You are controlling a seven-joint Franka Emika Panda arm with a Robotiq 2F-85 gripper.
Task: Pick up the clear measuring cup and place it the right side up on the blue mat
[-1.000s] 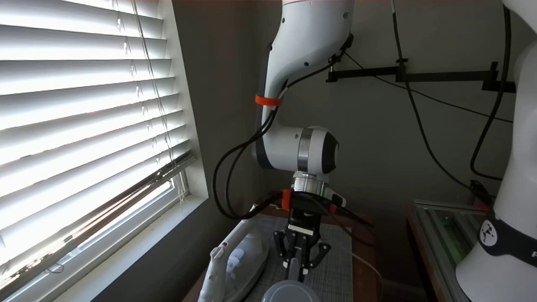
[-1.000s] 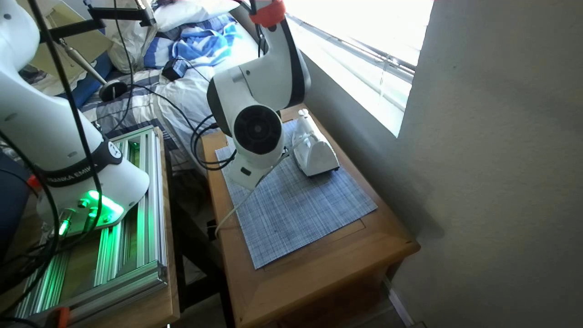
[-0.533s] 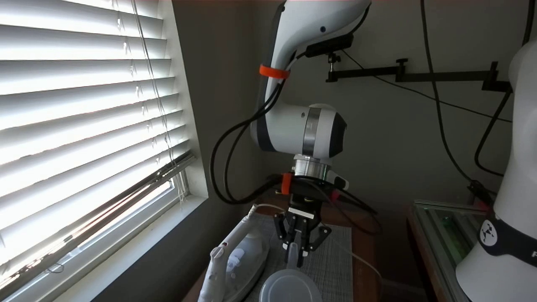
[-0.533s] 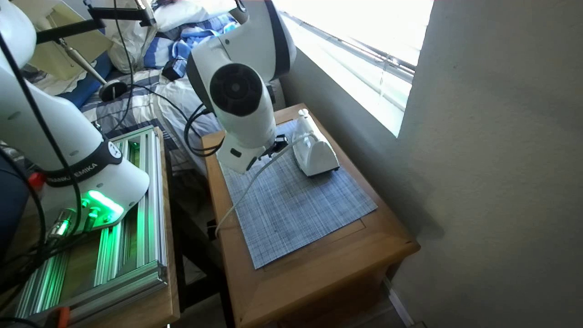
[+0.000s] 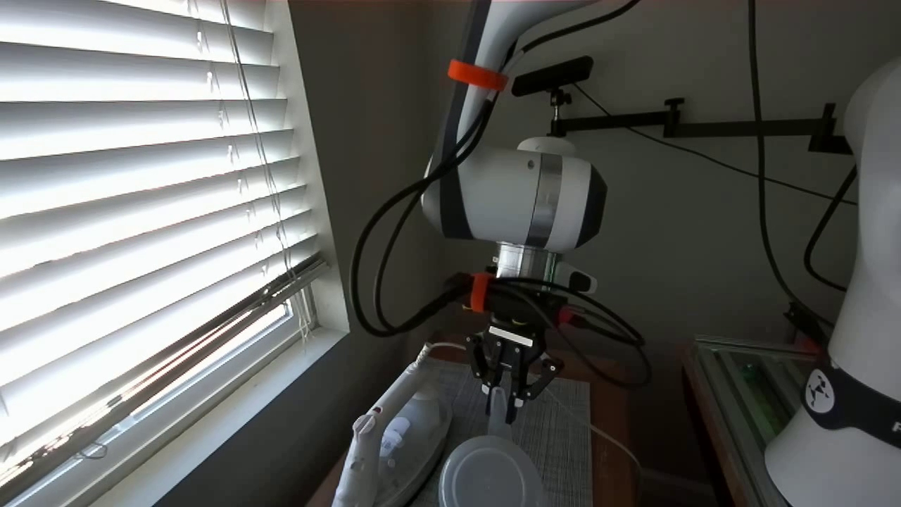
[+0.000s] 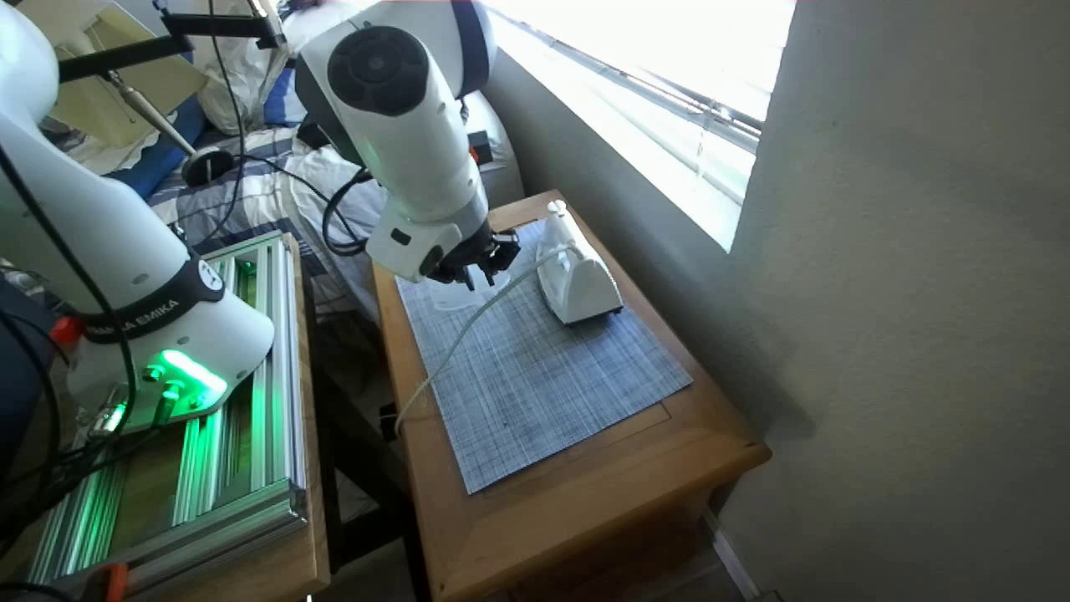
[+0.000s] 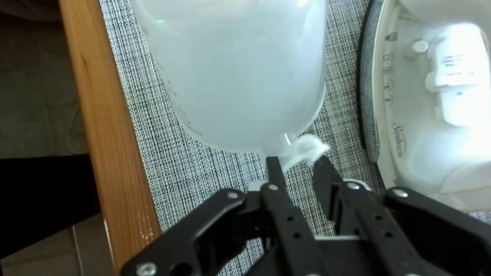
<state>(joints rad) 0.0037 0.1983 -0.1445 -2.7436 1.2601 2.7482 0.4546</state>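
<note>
The clear measuring cup [image 7: 238, 80] had moved together with the gripper [image 7: 297, 161], which was clamped on its handle [image 5: 498, 414], beside the iron [image 7: 418, 145].

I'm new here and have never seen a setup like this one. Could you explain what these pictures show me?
The white machine is a jointed robot arm. At its end sits the black tool, a kind of pincer that does the grasping.

Two pictures are taken from outside the robot, from different places. The close-up is taken from the arm's own wrist, looking past the tool at what it handles.

Below is a wooden table with the blue mat, really a greyish blue, lying on it. A white iron rests on the mat.

The tool is closed on the handle of the clear measuring cup. Whether the cup touches the mat is hard to tell from these pictures.
</note>
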